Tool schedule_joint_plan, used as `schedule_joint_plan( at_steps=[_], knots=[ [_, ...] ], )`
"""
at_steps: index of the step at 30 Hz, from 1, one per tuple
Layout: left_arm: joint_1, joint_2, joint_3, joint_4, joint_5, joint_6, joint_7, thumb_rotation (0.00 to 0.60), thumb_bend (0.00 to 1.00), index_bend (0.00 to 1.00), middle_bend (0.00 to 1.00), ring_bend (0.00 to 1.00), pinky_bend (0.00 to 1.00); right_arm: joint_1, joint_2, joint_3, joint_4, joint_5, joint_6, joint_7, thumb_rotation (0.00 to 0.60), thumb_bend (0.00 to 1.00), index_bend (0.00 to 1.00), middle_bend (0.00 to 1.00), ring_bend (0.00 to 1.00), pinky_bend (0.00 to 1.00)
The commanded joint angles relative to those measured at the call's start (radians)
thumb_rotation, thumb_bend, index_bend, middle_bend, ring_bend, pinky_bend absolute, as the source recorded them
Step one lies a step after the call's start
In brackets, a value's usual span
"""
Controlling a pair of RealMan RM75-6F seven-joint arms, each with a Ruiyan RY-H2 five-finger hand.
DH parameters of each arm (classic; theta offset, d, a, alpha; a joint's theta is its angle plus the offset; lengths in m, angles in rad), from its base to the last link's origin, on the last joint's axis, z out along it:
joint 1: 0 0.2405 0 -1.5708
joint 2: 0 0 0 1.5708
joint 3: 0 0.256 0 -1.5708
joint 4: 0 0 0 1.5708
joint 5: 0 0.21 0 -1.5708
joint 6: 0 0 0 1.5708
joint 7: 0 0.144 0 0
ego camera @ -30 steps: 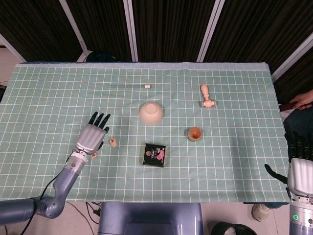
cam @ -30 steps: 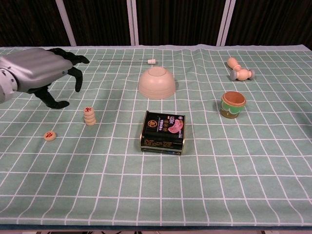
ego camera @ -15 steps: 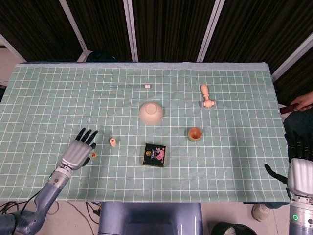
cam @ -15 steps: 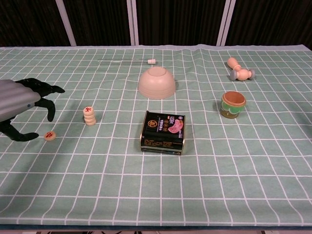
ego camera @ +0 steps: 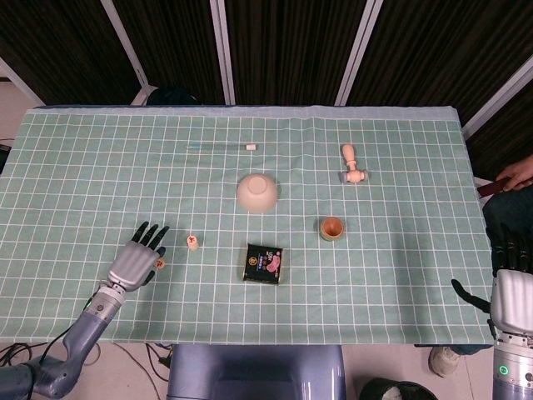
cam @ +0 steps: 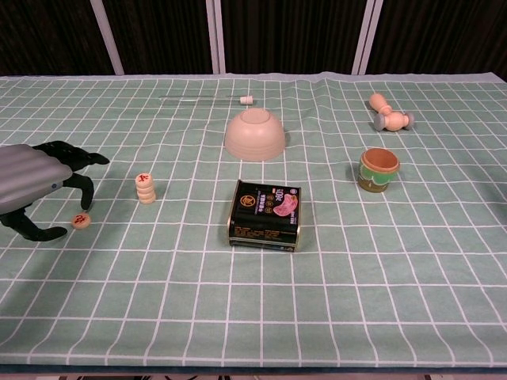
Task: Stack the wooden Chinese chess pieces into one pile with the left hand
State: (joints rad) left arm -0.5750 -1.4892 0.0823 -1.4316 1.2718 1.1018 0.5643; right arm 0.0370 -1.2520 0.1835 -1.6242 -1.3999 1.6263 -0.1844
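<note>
The left hand [cam: 32,178] is cut off by the chest view's left edge. The right hand [ego camera: 510,287] sits at the head view's lower right edge, fingers hard to make out. Characters on the chess pieces [cam: 146,188] are too small to read.

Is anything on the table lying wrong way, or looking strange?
Yes. The beige bowl is upside down, and the toy hammer lies on its side. One chess piece lies apart from the small stack, beside the left robot hand.
</note>
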Motion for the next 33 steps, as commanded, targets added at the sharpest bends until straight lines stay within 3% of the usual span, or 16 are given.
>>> schedule_joint_plan(
  at_steps=[1,33],
  knots=[
    [0.0,-0.007,-0.007,0.008,0.002,-0.005,0.002,0.6,0.27,0.43,0.01,0.0,0.0,0.0,0.001,0.0,0.0,0.0,-0.001,0.001,0.6,0.23,0.11,0.01,0.0,0.0],
    [0.013,-0.034,-0.047,0.028,-0.001,-0.043,0.071,0.6,0.3,0.48,0.01,0.0,0.0,0.0,0.0,0.001,-0.001,0.002,-0.001,0.0,0.6,0.23,0.12,0.01,0.0,0.0]
  ],
)
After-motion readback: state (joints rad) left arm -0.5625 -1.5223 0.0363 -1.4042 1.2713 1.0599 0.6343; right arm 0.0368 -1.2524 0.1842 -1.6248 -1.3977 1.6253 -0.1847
